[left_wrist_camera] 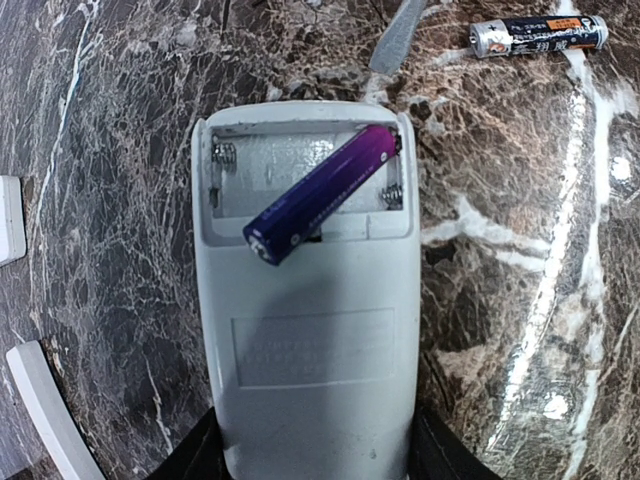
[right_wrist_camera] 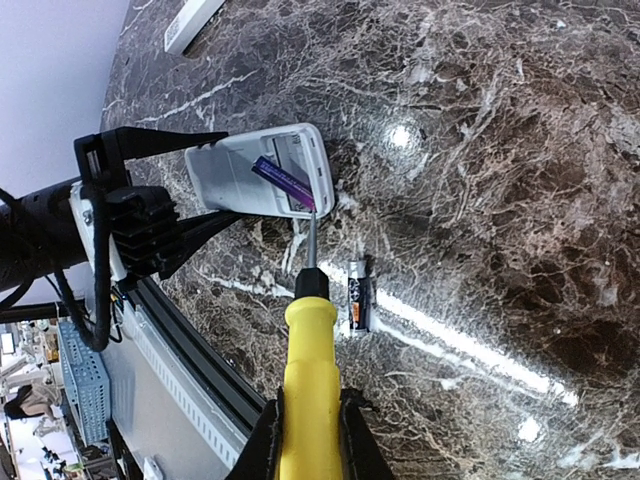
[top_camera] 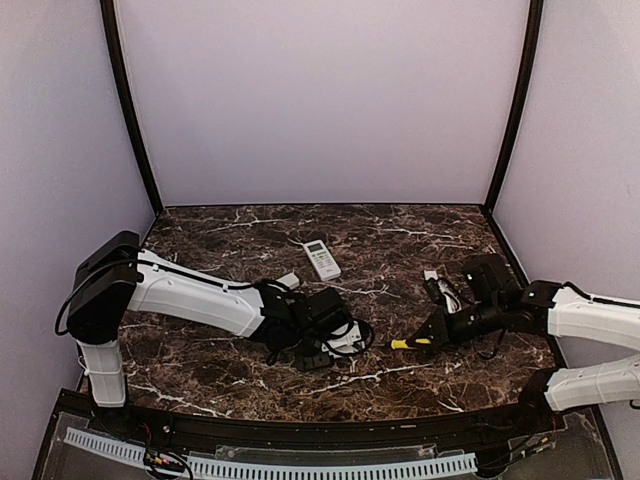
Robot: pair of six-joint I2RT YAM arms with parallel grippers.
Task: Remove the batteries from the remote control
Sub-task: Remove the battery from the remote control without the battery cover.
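In remote [left_wrist_camera: 310, 380] bay, batt [left_wrist_camera: 320, 195] end over rim

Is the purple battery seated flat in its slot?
No, the purple battery lies diagonally across the open compartment of the remote, one end past its edge.

One battery [left_wrist_camera: 320, 195] slanted in the remote [left_wrist_camera: 310, 370] compartment, another battery [left_wrist_camera: 538, 35] on the table [left_wrist_camera: 500, 300] beside it
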